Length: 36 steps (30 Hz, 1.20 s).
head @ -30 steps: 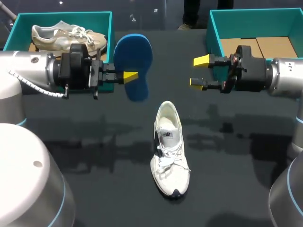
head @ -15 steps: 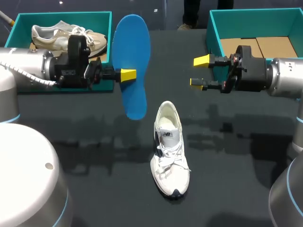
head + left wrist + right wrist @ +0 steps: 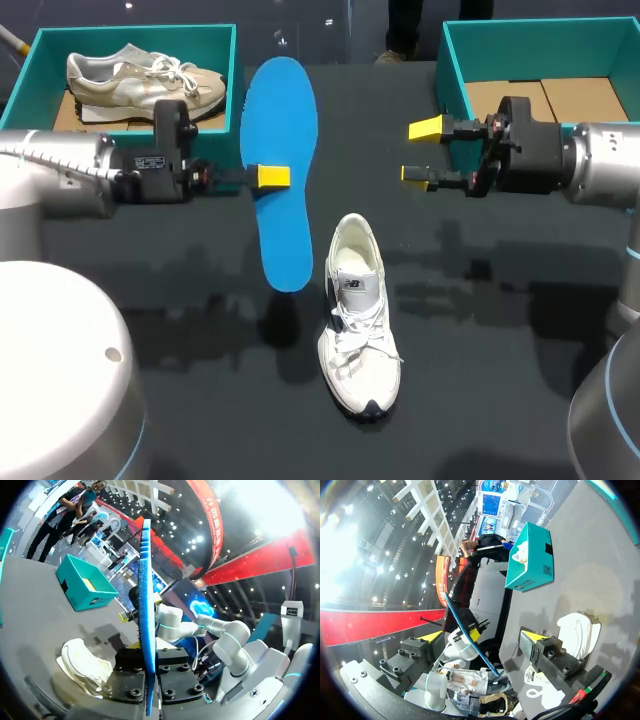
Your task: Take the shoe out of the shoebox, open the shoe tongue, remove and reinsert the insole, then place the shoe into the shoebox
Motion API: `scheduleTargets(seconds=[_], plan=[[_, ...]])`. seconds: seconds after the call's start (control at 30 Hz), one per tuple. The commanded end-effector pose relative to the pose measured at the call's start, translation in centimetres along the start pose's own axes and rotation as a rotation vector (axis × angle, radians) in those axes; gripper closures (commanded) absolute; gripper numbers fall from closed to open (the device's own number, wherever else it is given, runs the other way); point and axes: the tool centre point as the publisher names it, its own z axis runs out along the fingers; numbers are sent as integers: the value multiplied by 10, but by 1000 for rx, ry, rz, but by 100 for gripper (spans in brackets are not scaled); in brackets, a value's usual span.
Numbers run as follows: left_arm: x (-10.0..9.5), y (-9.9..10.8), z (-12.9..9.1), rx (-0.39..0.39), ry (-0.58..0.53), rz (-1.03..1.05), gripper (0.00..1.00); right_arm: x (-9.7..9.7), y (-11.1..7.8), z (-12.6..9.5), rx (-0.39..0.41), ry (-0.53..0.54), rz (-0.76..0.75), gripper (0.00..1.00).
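Listing by view.

**Head view**
- Blue insole (image 3: 282,120): upper middle of frame, held off the dark surface (image 3: 150,300). Its long axis runs top to bottom of the frame. The broader end, likely the forefoot, is toward the top, and the narrower end hangs just beside the collar of the white sneaker (image 3: 358,325).
- Left gripper (image 3: 272,177): clamped on the insole's left edge at about mid-length.
- Right gripper (image 3: 420,150): right of centre, fingers spread, nothing between them.
- White sneaker: lower centre, lying lengthwise. The toe points to the bottom of the frame and the opening faces up.
- Left shoebox (image 3: 236,60): upper left, containing a beige sneaker (image 3: 140,75).
- Right shoebox (image 3: 445,70): upper right, showing only a cardboard floor.

**Left wrist view**
- Insole seen edge-on, a thin slab pinched between the fingers and standing ahead of them.
- White sneaker lies beside and below the gripper.

**Right wrist view**
- Yellow tips stand well apart.
- Insole appears beyond them as a slim blue line, with the white sneaker near one finger.

**Handling, judged**
- Insole is light, thin foam that will probably flex and droop if held at one end. The mid-length edge grip suits it.
- The forefoot end seems to point opposite the sneaker's toe.
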Motion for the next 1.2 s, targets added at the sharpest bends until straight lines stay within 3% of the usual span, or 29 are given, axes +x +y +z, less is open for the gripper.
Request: scheduleTargets(seconds=[0.03,0.53,1.2], plan=[[-7,-1,12,16,-77,-350,100,0,0,1,0,-1,1,0],[-33,-5,37,2,-121,-630,100,0,0,1,0,-1,1,0],[-62,-6,61,12,-97,-692,100,-1,0,-1,10,-12,-5,0]])
